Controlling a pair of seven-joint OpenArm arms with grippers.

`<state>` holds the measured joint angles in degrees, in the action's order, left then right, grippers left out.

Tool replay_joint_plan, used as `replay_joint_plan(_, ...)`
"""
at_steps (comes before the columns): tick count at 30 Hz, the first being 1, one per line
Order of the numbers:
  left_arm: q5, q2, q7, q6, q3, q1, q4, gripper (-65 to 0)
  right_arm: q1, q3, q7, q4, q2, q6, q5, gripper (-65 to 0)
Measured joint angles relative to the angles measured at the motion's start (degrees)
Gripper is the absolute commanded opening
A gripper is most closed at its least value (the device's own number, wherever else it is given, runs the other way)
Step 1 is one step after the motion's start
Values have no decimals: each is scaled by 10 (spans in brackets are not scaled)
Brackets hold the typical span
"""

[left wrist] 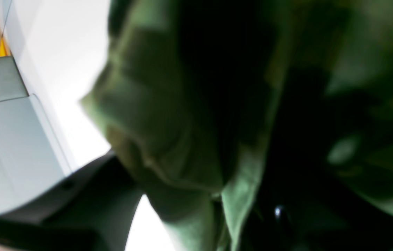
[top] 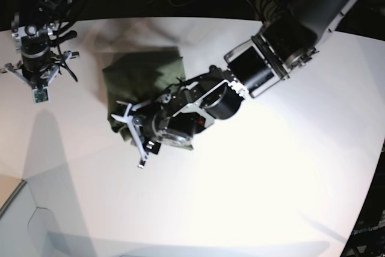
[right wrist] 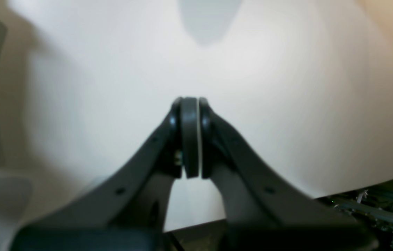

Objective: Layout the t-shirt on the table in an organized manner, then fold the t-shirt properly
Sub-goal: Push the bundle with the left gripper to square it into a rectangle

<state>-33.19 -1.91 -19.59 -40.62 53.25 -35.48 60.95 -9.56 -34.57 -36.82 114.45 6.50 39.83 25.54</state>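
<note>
Fingers of the left gripper (top: 133, 129) overlap one t-shirt (top: 141, 75) on one table (top: 252, 191).

Black arms, silver brackets; dark tapering gripper (right wrist: 190, 137) fingers — narrow pads.

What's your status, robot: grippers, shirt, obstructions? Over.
Left gripper down on bunched t-shirt, grip unclear. Right gripper shut, empty, over table. No obstructions.
</note>
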Motion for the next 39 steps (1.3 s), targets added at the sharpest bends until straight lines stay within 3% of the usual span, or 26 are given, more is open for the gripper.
replay_joint_plan(11, 0, 0, -3, 0, 0, -16, 2, -415, 0, 1, 0, 0, 0, 0, 0, -650)
replay_joint_plan(14, 0, 0, -2, 0, 0, -17, 2, -333, 0, 1, 0, 0, 0, 0, 0, -650)
replay_joint_plan(18, 0, 0, -3, 0, 0, -17, 2, -166, 0, 2, 0, 0, 0, 0, 0, -650)
replay_joint_plan(22, 0, 0, -3, 0, 0, -17, 2, -85, 0, 2, 0, 0, 0, 0, 0, -650)
replay_joint_plan(26, 0, 0, -2, 0, -4, -17, 2, -73, 2, 2, 0, 0, 0, 0, 0, -650)
replay_joint_plan(32, -2, -2, -3, 0, -70, -33, 3, -73, 2, 2, 0, 0, 6, 0, 1, -650)
replay_joint_plan(39, 0, -8, -3, 0, -79, -49, 3, -73, 2, 3, 0, 0, 11, 0, 0, -650)
